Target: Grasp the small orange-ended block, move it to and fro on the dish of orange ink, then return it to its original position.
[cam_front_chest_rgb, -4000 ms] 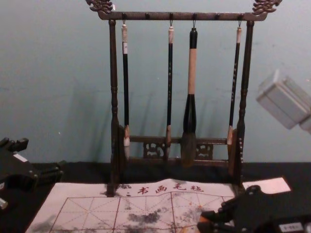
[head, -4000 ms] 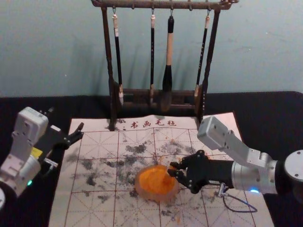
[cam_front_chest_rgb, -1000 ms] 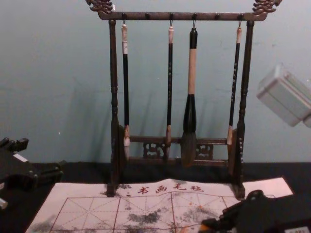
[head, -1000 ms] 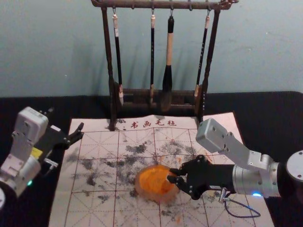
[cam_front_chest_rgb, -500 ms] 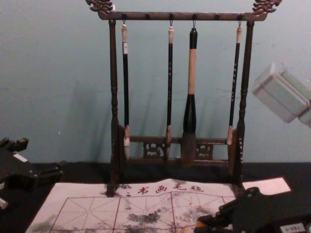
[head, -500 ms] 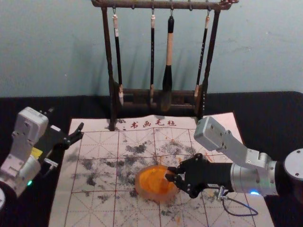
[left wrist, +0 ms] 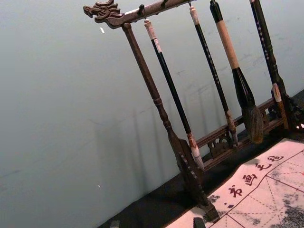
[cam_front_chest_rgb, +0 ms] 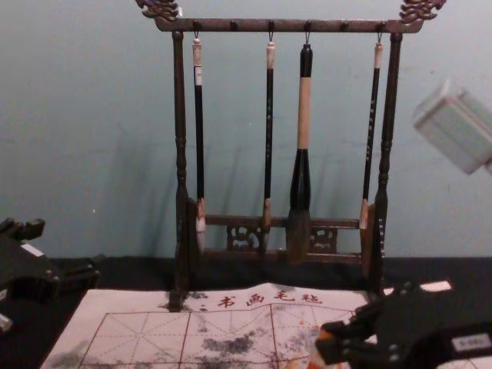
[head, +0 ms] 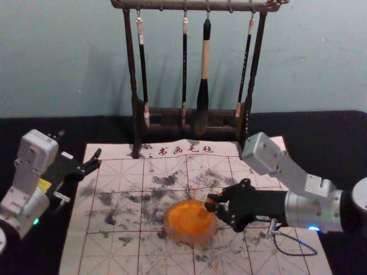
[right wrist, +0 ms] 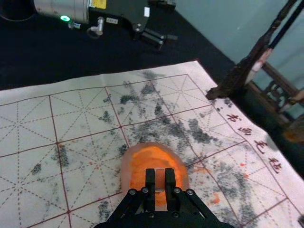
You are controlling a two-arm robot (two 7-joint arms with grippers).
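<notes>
Black right gripper (head: 210,202) pinching orange-ended block (right wrist: 160,180), at ink dish (head: 171,232), left gripper (head: 98,158) parted near mat (head: 103,258)

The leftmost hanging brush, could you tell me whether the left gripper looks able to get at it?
Probably yes: the left gripper is open and empty, with nothing visible between it and the leftmost brush.

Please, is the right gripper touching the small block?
Touching. The right wrist view shows the right gripper with one finger against each side of the small block.
</notes>
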